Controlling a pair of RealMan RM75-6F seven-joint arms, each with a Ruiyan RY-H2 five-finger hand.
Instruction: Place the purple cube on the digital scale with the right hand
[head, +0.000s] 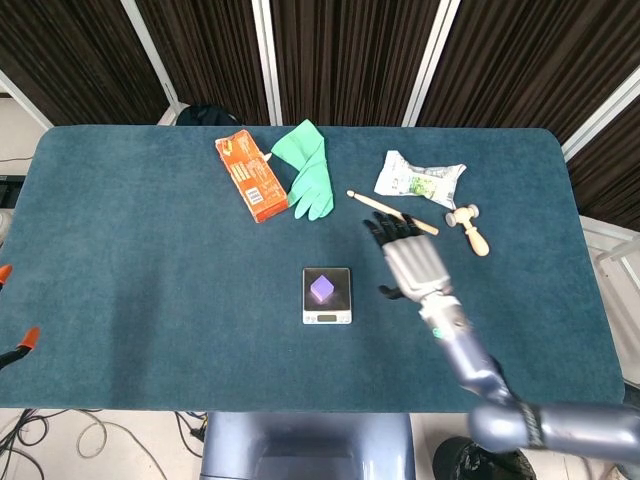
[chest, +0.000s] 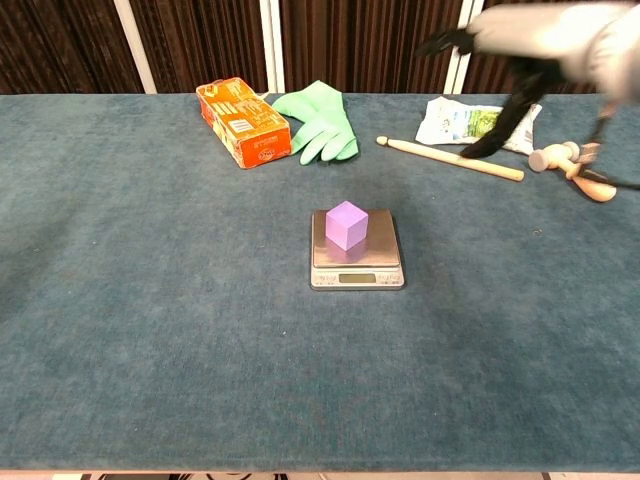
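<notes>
The purple cube (head: 322, 289) (chest: 346, 225) sits upright on the platform of the digital scale (head: 339, 277) (chest: 383, 255), near its left side. Nothing touches it. My right hand (head: 411, 262) (chest: 520, 40) hovers high above the table, right of the scale and well away from the cube, fingers spread and holding nothing. In the chest view it is blurred at the top right. My left hand shows only at the left edge of the head view.
An orange box (head: 251, 176) and a green rubber glove (head: 307, 169) lie at the back. A wooden stick (head: 392, 212), a crumpled white packet (head: 418, 178) and a small wooden mallet (head: 469, 228) lie at the back right, near my right hand.
</notes>
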